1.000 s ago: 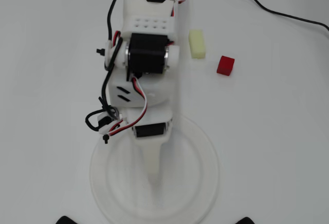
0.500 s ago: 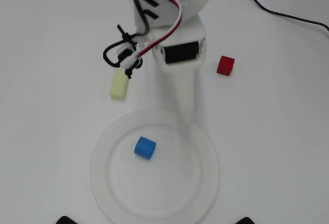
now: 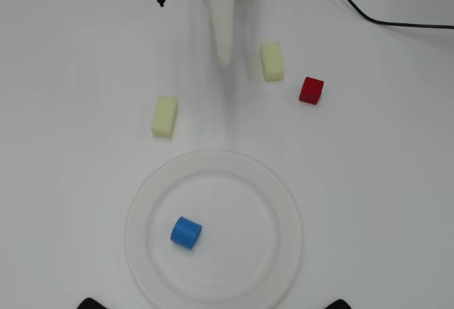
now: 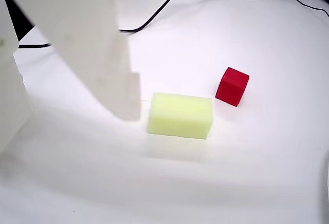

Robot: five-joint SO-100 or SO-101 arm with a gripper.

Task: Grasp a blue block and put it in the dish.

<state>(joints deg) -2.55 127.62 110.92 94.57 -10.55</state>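
The blue block (image 3: 186, 232), a short bright blue cylinder, lies inside the dish (image 3: 213, 159), left of its middle. The dish is a large round white plate at the bottom centre of the overhead view. My gripper (image 3: 224, 59) hangs at the top centre, well away from the dish, its jaws apart, one hidden behind the other from above, and empty. In the wrist view one white finger (image 4: 87, 44) fills the upper left. The blue block does not show in the wrist view, and of the dish at most a sliver shows at its right edge.
Two pale yellow blocks (image 3: 164, 116) (image 3: 272, 62) lie on either side of the gripper; one shows in the wrist view (image 4: 181, 115). A red cube (image 3: 311, 90) (image 4: 232, 86) sits to the right. A black cable (image 3: 369, 15) (image 4: 169, 3) runs across the top right.
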